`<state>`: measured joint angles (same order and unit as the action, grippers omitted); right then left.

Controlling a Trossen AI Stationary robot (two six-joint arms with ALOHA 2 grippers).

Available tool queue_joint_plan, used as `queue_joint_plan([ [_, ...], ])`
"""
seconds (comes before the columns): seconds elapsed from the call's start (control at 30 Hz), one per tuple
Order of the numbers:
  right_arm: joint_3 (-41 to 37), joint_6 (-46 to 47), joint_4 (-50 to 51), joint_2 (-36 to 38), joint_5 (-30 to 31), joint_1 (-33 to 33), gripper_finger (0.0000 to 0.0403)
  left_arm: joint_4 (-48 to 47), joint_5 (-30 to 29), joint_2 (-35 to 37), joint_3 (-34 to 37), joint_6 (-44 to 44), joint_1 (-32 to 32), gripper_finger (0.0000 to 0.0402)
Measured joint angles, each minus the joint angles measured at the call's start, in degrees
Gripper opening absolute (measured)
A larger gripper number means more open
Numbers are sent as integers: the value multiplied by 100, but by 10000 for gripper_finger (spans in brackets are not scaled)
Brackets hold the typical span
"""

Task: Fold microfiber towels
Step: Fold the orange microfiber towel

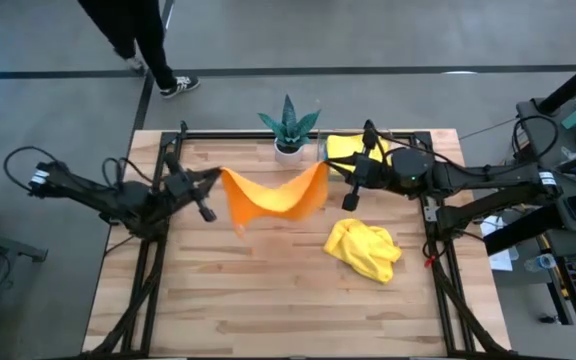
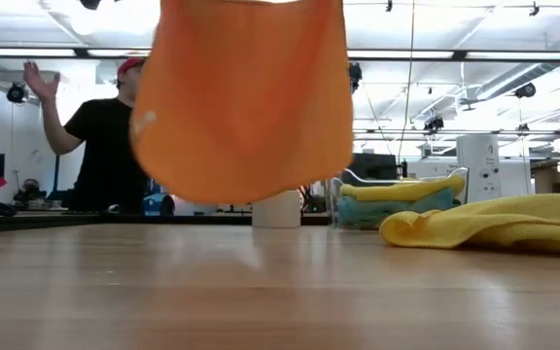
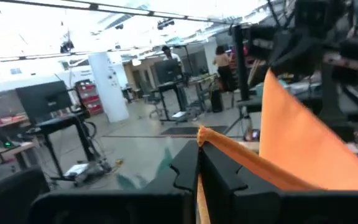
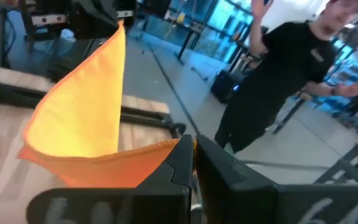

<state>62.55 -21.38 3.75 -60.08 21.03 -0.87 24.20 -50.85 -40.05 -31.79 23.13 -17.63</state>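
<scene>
Orange microfiber towel (image 1: pixel 273 196) is held up in the air above the middle of the wooden table (image 1: pixel 268 300), stretched between the two arms and sagging in the centre. One corner is pinched in the left hand (image 1: pixel 218 176), whose fingers (image 3: pixel 185 168) are clenched on the cloth edge. The opposite corner is gripped by the right hand (image 1: pixel 330 166), likewise clenched on the fabric. A crumpled yellow towel (image 1: pixel 364 249) is seen lying on the table nearer the right arm. Folded towels (image 2: pixel 397 202) are stacked at the far edge, beside a potted plant (image 1: pixel 289 128). A person (image 2: pixel 105 146) is seen beyond the table.
</scene>
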Motion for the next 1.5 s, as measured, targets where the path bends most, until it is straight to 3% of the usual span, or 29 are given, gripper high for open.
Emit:
queue_joint_plan([
  [0.17, 117, 13, 173, 14, 7, 53, 8, -1620, 139, 803, 0, -33, -16, 0],
  [0.33, 104, 423, 1012, 5, -135, 38, 8, -3223, 1311, 1203, 0, -849, -71, 0],
  [0.43, 88, 837, 1741, 7, -766, 40, 8, -3772, 1564, 1354, 0, -1495, -159, 0],
  [0.57, 53, 1356, 2333, 7, -2274, 38, 8, -4183, 2024, 1394, 1, -2114, -313, 0],
  [0.7, -118, 1725, 2429, 3, -3496, -33, 8, -4224, 2921, 1238, 2, -2712, -450, 0],
  [0.97, -610, 2081, 2689, 3, -4545, -526, 8, -4097, 3967, 174, 2, -4001, -898, 0],
  [1.23, -1179, 2841, 2408, -7, -4699, -1174, 8, -3158, 4714, -1065, -44, -5404, -1686, 0],
  [1.5, -1779, 3585, 1337, -47, -4952, -1646, 8, -2247, 4720, -2029, -31, -6433, -2127, 0],
])
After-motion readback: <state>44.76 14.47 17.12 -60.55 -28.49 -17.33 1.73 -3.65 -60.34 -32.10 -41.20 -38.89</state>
